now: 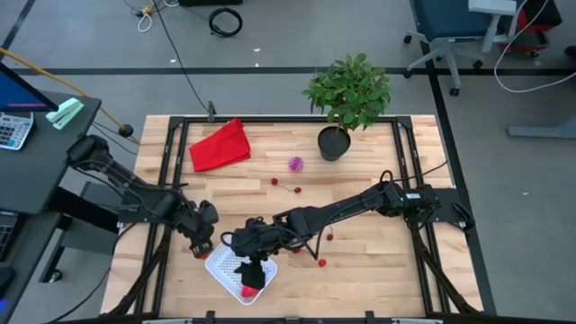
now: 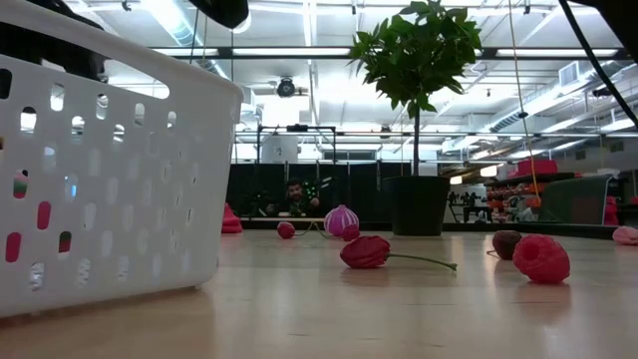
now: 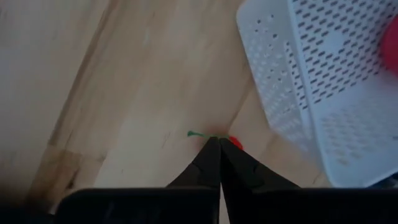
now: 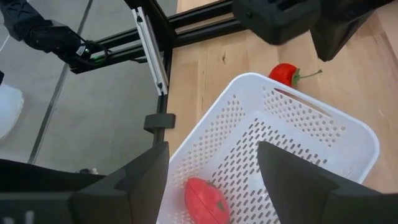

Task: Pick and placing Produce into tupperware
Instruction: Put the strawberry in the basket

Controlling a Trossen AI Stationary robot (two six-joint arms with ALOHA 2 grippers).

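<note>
White basket (image 1: 227,267) near the table's front edge with one red fruit (image 4: 206,201) lying inside, right gripper (image 1: 255,273) over the basket with fingers apart, left gripper (image 3: 219,142) just beside the basket, fingers together, above a small red fruit with a green stem (image 3: 234,142) on the wood, purple spiky ball (image 1: 295,164) and other red bits well apart near the potted plant (image 1: 347,94)

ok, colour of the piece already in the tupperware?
Red piece in the white tupperware; right wrist view shows it best.

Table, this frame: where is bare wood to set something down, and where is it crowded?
Bare: the front right corner, and the strip between the red cloth and the left gripper. Crowded: around the basket, where both grippers meet, right gripper over it.
</note>
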